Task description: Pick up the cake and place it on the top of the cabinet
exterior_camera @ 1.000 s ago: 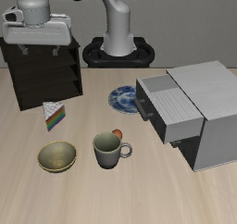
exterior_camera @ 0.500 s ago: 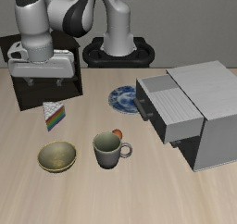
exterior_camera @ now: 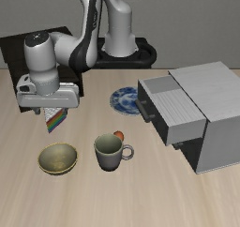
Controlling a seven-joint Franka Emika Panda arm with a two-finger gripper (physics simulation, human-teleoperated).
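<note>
Found the gripper (exterior_camera: 49, 107) at the middle left of the frame, pointed straight down and set close over the cake (exterior_camera: 57, 122), presumably to take the slice from above. Could not tell whether the claw was spread or pinched, with the wide hand body hiding that part. Saw the cake resting on the table (exterior_camera: 141, 198) just below the hand, a wedge with coloured layers showing toward the lower edge, not lifted as far as could be judged. Placed it just in front of the dark shelf unit (exterior_camera: 7, 71) at the upper left, and above the bowl (exterior_camera: 58, 158) in the lower left. Took the grey cabinet (exterior_camera: 211, 85) on the right of the frame for the destination, well apart from the cake, with its top drawer (exterior_camera: 171, 109) pulled out toward the centre. Noted the mug (exterior_camera: 112, 151) at lower centre and the patterned plate (exterior_camera: 124, 99) beside the drawer front, both lying between cake and cabinet, hence a likely need to lift high before carrying across. Judged the task to be at the grasping step, with carrying and setting down not yet done.
</note>
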